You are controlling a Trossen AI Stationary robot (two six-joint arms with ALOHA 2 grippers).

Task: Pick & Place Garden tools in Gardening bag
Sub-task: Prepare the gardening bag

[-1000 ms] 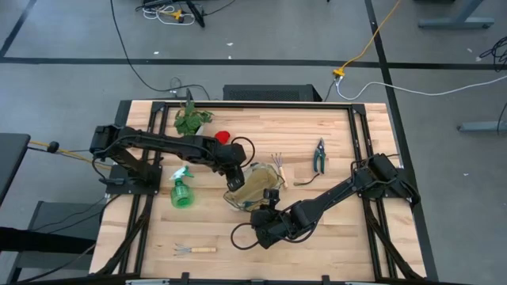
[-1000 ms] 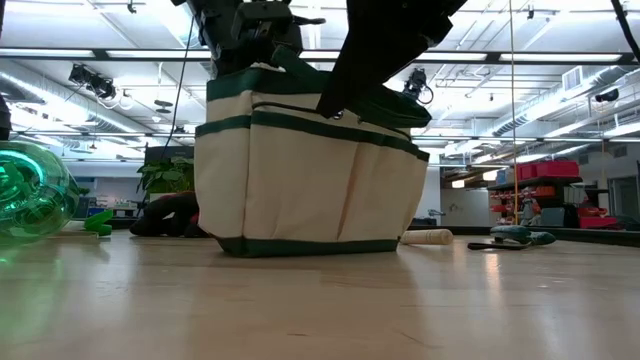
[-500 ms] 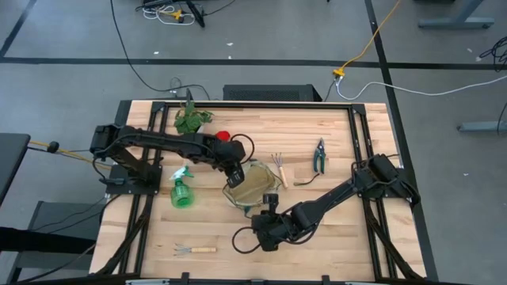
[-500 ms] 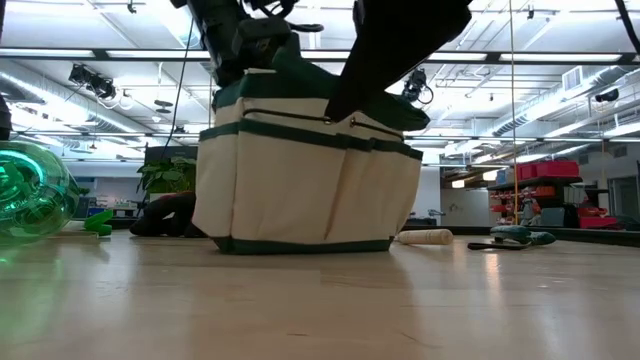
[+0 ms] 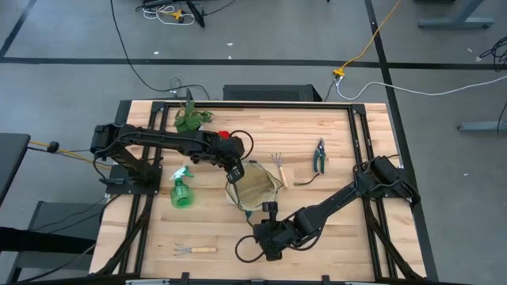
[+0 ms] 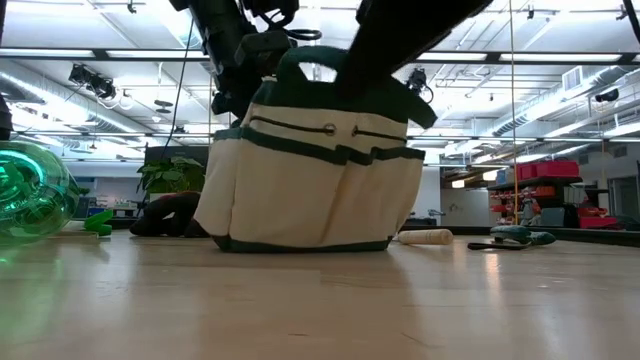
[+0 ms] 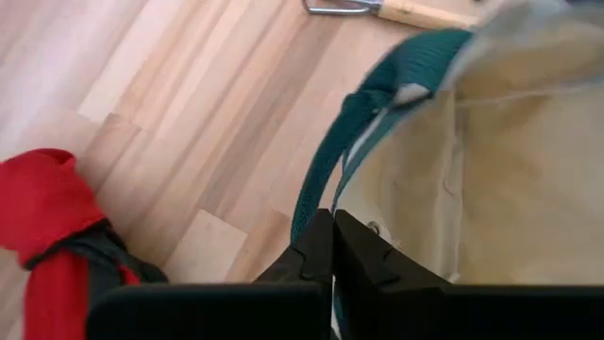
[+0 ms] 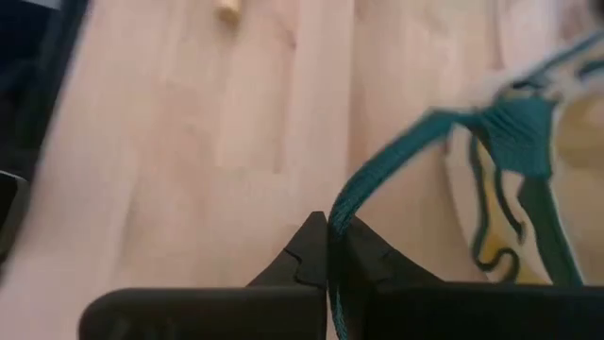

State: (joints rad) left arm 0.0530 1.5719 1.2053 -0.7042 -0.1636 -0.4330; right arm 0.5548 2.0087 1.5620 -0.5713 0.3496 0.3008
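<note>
Bench of pale wood planks carries everything here, and the gardening bag sits near its middle, upright on its base in the low view, with cream canvas, dark green trim and outer pockets facing the low camera. Both arms reach in over it. The left pincer is at the bag's ten o'clock edge, its fingers pressed together on a dark green handle strap that runs up from the bag's mouth. The right pincer is at the bag's five o'clock side, likewise pinched shut on the other green handle strap, which stretches taut from the bag's rim.

Off at nine o'clock from the bag lies the green spray bottle, on its side. The leafy plant bunch is at the far edge, around eleven o'clock, and the red gloves lie between it and the bag, just beside the left arm. At two o'clock rest the dark-handled pruning shears. One hand fork lies just beside the bag at about one o'clock, tines pointing away. The other hand fork lies well apart, near the front edge at seven o'clock.
</note>
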